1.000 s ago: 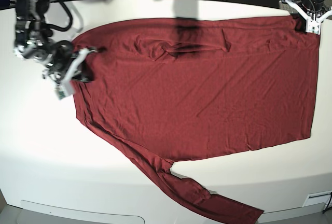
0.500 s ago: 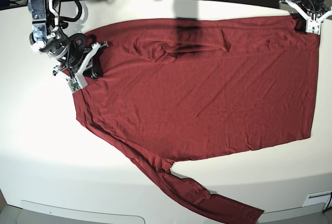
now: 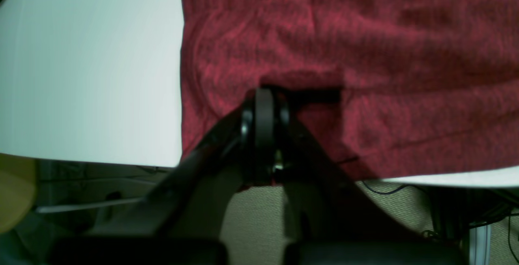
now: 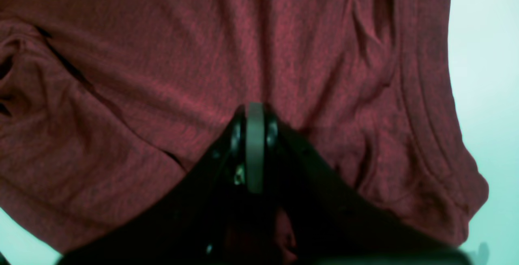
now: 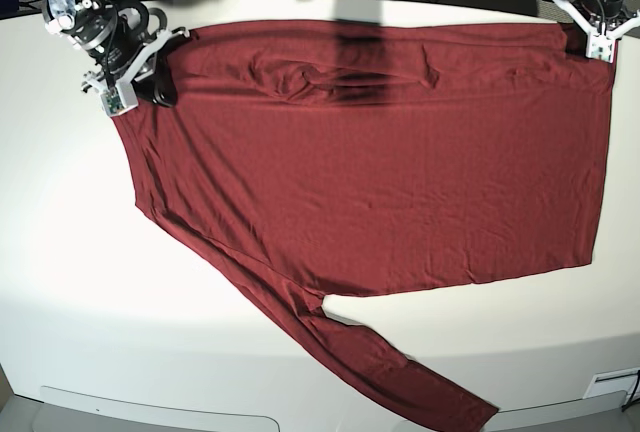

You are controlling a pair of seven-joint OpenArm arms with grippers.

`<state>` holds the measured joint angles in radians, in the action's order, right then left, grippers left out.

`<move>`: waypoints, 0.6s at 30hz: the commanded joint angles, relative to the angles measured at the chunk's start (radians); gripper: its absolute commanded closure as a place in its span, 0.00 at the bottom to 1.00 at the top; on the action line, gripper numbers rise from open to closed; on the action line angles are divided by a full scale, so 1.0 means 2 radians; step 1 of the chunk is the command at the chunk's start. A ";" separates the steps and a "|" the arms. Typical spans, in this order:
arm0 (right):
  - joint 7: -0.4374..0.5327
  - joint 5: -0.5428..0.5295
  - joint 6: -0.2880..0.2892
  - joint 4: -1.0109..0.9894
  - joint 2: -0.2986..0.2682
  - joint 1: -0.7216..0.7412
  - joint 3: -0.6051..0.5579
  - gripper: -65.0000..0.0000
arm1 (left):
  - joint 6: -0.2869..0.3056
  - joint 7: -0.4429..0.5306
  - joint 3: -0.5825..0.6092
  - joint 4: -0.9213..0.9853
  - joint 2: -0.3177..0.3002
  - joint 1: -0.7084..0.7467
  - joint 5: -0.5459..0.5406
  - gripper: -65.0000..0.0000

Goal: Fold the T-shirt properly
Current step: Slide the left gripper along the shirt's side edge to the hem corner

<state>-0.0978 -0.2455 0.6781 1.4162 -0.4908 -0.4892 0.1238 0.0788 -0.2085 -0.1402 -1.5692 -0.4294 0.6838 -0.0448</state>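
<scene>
Right gripper [image 5: 150,77] upper left, left gripper [image 5: 578,47] upper right, both clamped tight, apparently pinching T-shirt [image 5: 370,162] corners. Shirt spread flat across white table [image 5: 60,242], sleeve trailing lower right.

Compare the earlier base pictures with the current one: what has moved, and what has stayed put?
The right gripper, shut on the T-shirt, moved toward the table's far edge, dragging that shoulder corner with it and stretching the top edge straighter. The left gripper stayed clamped at the far hem corner; the sleeve stays hanging over the near edge.
</scene>
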 commanded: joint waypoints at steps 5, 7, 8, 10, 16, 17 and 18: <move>-0.067 0.012 -0.003 -0.006 -0.005 -0.026 0.011 1.00 | 0.012 -0.027 0.002 0.001 -0.002 0.009 -0.002 1.00; -0.067 0.008 -0.003 0.000 -0.005 -0.029 0.011 1.00 | 0.011 -0.027 0.002 0.001 -0.002 0.009 -0.002 1.00; -0.067 0.009 -0.003 0.005 -0.005 -0.030 0.011 1.00 | 0.011 -0.026 0.002 0.001 -0.002 0.008 -0.002 1.00; -0.069 0.009 -0.003 0.016 -0.004 -0.030 0.011 1.00 | 0.011 -0.026 0.002 -0.007 -0.004 0.008 -0.002 1.00; -0.081 0.001 -0.004 0.067 -0.004 -0.029 0.011 1.00 | -0.015 -0.038 0.001 -0.064 -0.024 0.008 -0.002 1.00; -0.082 0.001 -0.007 0.074 -0.004 -0.028 0.011 1.00 | -0.023 -0.040 0.001 -0.072 -0.029 0.007 -0.002 1.00; -0.082 0.001 -0.012 0.080 -0.004 -0.028 0.011 1.00 | -0.031 -0.040 0.001 -0.081 -0.034 0.006 -0.002 1.00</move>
<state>-0.2520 -0.2516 0.6498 1.5646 -0.4892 -0.5377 0.1436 0.0303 -0.3046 -0.1291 -1.7142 -0.4755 0.6952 -0.0528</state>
